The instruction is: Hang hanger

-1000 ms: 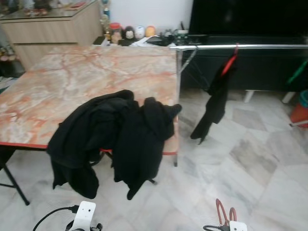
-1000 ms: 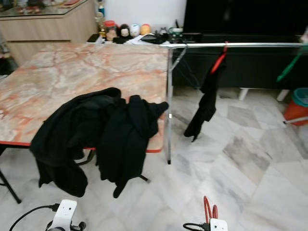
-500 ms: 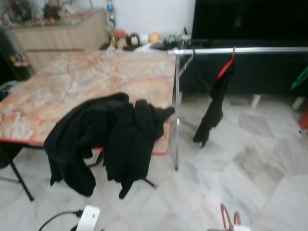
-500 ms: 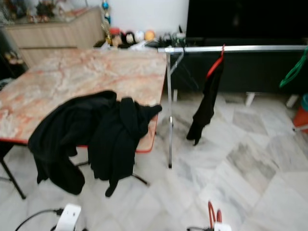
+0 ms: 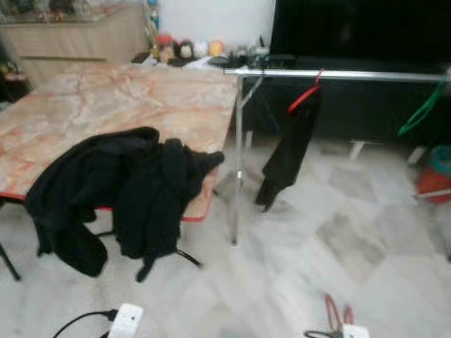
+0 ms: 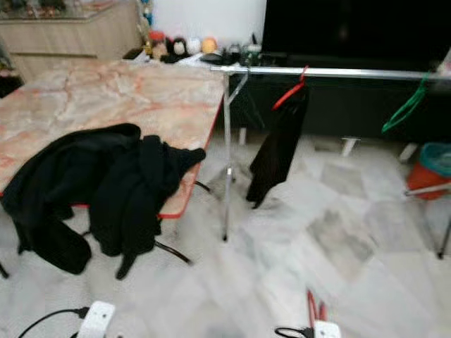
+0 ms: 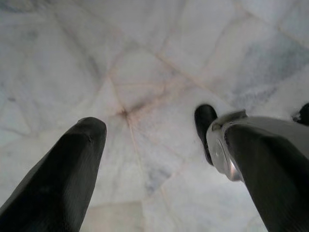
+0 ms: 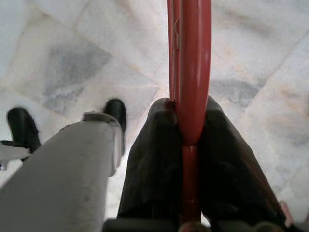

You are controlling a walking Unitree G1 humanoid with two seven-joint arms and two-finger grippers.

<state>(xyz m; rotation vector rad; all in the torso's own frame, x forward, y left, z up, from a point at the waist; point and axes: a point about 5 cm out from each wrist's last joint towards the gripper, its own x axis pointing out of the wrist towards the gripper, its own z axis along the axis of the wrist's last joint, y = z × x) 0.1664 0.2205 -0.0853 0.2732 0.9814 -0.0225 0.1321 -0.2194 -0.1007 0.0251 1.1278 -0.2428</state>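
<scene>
Right wrist view: the red plastic hanger (image 8: 189,72) is seen clamped between the two black fingers (image 8: 153,159) of the right gripper (image 8: 189,145), its bar running straight out along them above the pale marble floor (image 8: 72,63). In the head views the same hanger is glimpsed low down at the robot's right side, just above the right wrist, well apart from the rail.

Left wrist view: the left gripper (image 7: 164,140) is held with its fingers spread wide and nothing between them, pointed down at the marble tiles; a silver leg and a black foot of the robot are caught beside it.

Ahead, a silver metal clothes rail (image 5: 338,73) is stretched across the scene on a thin upright pole (image 5: 236,162). A black garment on another red hanger (image 5: 289,141) is hung from the rail near its left end, and a green hanger (image 5: 421,111) is hooked further to the right. To the left of the pole, a pink marble-patterned table with a red edge (image 5: 106,98) is seen, with a heap of black clothing (image 5: 120,190) draped over its near edge. A row of small jars and figurines (image 5: 183,49) is lined up beyond the table's far edge. An orange bucket with a teal rim (image 6: 430,165) is placed on the floor at far right. The head views are slightly blurred.
</scene>
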